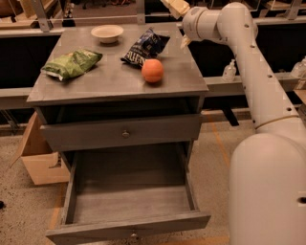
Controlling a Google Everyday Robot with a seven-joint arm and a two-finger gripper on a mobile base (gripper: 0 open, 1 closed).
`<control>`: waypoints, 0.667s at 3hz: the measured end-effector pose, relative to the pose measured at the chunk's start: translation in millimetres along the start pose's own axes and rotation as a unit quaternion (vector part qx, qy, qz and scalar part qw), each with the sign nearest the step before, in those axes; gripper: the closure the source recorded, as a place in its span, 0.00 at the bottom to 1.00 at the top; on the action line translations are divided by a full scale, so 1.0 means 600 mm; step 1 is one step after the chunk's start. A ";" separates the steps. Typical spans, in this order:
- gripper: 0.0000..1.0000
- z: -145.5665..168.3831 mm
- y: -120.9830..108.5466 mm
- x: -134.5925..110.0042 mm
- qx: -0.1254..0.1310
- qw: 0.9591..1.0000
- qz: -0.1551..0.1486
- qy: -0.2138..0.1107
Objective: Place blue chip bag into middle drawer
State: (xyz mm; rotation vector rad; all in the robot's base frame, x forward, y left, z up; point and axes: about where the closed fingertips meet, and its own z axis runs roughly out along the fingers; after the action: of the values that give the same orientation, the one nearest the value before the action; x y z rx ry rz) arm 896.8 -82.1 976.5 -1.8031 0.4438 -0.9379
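speckled floor (19, 225), orange tape line (219, 143), cardboard box (43, 167) at left

**Snacks on Top, Drawer Pulled Out**

The gripper (174, 5) is high up at the far right, above the far edge of the grey cabinet (110, 81). It is apart from the blue chip bag (145, 46), which lies on the cabinet top, far back. An orange (152, 70) sits just beside the bag, on the near side. A green chip bag (72, 63) lies on the left. A bowl (107, 33) sits far back. Down low, the middle drawer (129, 203) is pulled out. The drawer above (122, 133) is closed.
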 end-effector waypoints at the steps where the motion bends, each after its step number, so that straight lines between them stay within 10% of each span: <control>1: 0.00 0.018 0.019 0.013 -0.010 1.000 -0.017 0.016; 2: 0.00 0.035 0.038 0.020 -0.022 0.999 -0.034 0.024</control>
State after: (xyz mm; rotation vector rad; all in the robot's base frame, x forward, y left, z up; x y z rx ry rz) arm 923.0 -86.8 956.7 -1.8488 0.4397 -1.0269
